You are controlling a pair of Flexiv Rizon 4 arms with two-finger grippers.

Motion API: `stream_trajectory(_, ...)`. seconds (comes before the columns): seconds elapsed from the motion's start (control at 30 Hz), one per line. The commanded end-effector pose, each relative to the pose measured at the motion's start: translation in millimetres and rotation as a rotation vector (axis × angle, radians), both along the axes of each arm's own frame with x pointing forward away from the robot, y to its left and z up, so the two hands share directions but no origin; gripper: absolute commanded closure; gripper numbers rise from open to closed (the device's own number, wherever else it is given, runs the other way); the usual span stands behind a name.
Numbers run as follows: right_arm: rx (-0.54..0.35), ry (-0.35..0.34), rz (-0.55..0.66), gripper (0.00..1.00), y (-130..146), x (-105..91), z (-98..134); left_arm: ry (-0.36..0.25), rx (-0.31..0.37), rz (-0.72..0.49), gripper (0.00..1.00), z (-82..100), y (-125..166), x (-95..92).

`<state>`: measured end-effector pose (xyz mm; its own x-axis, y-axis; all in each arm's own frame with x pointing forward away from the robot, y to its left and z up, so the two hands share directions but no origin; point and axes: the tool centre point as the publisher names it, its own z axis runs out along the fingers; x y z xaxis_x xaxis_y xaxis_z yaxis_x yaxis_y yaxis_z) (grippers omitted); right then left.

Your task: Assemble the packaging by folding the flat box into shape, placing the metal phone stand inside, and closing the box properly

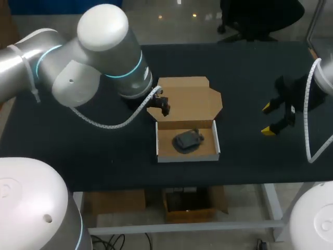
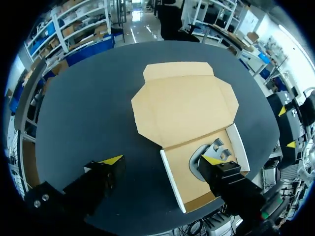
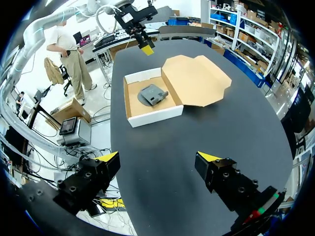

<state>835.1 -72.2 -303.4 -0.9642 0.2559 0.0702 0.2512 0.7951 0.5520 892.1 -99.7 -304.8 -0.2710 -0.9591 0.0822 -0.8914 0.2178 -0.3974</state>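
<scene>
Both pincers stand spread wide and hold nothing: the left pincer (image 2: 161,160) hangs above the back left corner of the tray (image 1: 187,158), about where the lid hinges, one fingertip on the tray's side of the left wall and the other out over bare table (image 1: 104,151); the right pincer (image 1: 267,119) waits well off to the tray's right, apart from everything. The tray itself is already folded up, white outside and brown inside, and the dark metal phone stand (image 1: 187,140) lies in it, roughly in the middle. The lid (image 1: 190,96) lies flat on the table behind the tray, with its side wings and front tuck flap spread out, so closing seems to be what remains. Trouble could come from the box being light: a push at the lid's edge may slide the whole tray across the table instead of turning the lid on its hinge, the more so with nothing bracing the tray from the right. The wings or the tuck flap may also catch on top of the tray's walls and not slip inside, leaving the lid sprung. Should the stand sit proud of the tray's walls, it could hold the lid up. No brand, label or writing can be read on the tray, the lid or the stand
</scene>
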Motion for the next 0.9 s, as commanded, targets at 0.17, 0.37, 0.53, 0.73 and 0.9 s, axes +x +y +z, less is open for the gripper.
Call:
stream_trajectory(0.17, 0.002, 0.002, 0.002, 0.0, -1, -0.4, 1, 0.055, -0.245, -0.147, 0.0, -10.7, 33, 29.6)
stream_trajectory(0.37, 0.002, 0.002, 0.002, 0.0, -1, -0.4, 1, 0.06, -0.313, -0.197, 0.0, -21.8, 45, 52.1)
stream_trajectory(0.53, 0.002, 0.002, 0.002, 0.0, -1, -0.4, 1, 0.09, -0.406, -0.248, 0.0, -29.0, 51, 68.9)
stream_trajectory(0.73, 0.002, 0.002, 0.002, 0.0, -1, -0.4, 1, 0.106, -0.472, -0.289, 0.0, -36.8, 51, 85.8)
stream_trajectory(0.9, 0.002, 0.002, 0.002, 0.0, -1, -0.4, 1, 0.127, -0.542, -0.328, 0.0, -42.1, 50, 95.3)
